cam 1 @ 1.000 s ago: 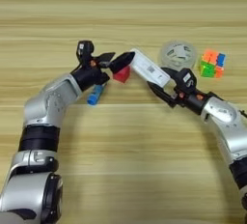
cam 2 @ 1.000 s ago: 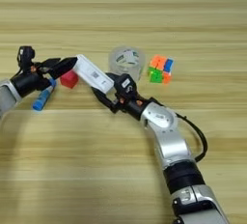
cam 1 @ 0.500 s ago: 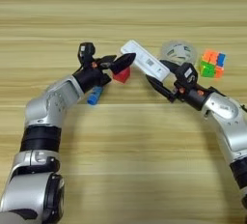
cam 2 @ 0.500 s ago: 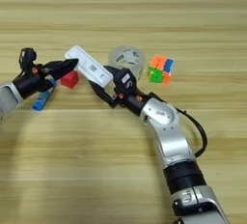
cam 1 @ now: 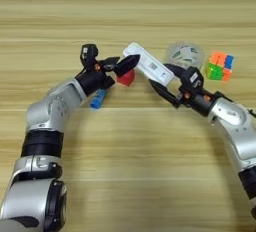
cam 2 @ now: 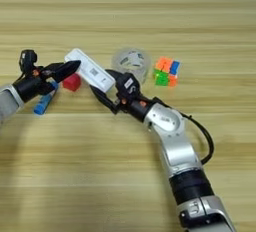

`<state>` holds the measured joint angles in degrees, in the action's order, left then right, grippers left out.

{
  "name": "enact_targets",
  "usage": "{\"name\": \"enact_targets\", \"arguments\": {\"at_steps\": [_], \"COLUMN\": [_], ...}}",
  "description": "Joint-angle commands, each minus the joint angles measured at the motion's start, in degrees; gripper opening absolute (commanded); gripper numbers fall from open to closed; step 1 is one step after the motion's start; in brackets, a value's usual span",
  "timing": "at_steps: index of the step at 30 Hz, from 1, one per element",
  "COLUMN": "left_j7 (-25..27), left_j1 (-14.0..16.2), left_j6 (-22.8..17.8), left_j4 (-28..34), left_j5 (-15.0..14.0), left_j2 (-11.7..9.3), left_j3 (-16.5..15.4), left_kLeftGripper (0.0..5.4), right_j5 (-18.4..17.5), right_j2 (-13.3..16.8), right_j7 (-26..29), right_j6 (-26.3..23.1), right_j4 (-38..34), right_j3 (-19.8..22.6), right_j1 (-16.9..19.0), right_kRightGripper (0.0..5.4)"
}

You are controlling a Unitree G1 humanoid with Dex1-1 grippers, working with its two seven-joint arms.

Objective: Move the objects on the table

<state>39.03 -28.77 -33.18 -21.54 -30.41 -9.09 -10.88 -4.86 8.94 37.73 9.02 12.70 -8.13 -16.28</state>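
- Now your right pincer (cam 1: pixel 167 83) grips the long white bar (cam 1: pixel 148 64) by its lower end.
- Your left pincer (cam 1: pixel 125 65), parted, hovers just above the red cube (cam 1: pixel 126 78), its fingertips beside the bar's upper end.

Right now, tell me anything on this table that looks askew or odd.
The long flat white bar sits slanted, its lower end in the right gripper and its upper end beside the left gripper, just above the red cube. The blue tube lies half under the left arm.
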Motion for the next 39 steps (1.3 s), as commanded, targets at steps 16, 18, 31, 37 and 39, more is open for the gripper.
{"name": "enact_targets", "arguments": {"at_steps": [16, 18, 31, 37, 39], "left_j7": [-0.3, -0.4, -1.4, -1.8, -2.1], "left_j1": [-0.4, -0.3, -0.6, -1.0, -1.2], "left_j6": [-3.5, -4.0, -4.4, -4.4, -4.4], "left_j4": [-0.1, 0.2, 0.5, 0.3, 0.0], "left_j5": [-2.6, -2.8, -4.7, -5.4, -5.7], "left_j2": [3.3, 3.8, 4.5, 4.3, 4.1], "left_j3": [1.0, 1.0, -0.3, -1.5, -2.0], "left_kLeftGripper": [5.4, 5.4, 5.4, 4.68, 4.48], "right_j5": [-0.5, -0.4, -0.4, -0.3, -0.3], "right_j2": [-0.4, -0.5, -0.7, -0.7, -0.7], "right_j7": [-0.5, -0.5, -0.6, -0.6, -0.6], "right_j6": [-0.6, -0.6, -0.5, -0.5, -0.5], "right_j4": [-0.9, -0.7, -0.3, -0.3, -0.1], "right_j3": [-1.4, -1.5, -1.7, -1.7, -1.7], "right_j1": [-0.4, -0.5, -0.7, -0.7, -0.8], "right_kRightGripper": [2.9, 2.9, 2.9, 2.9, 2.9]}}
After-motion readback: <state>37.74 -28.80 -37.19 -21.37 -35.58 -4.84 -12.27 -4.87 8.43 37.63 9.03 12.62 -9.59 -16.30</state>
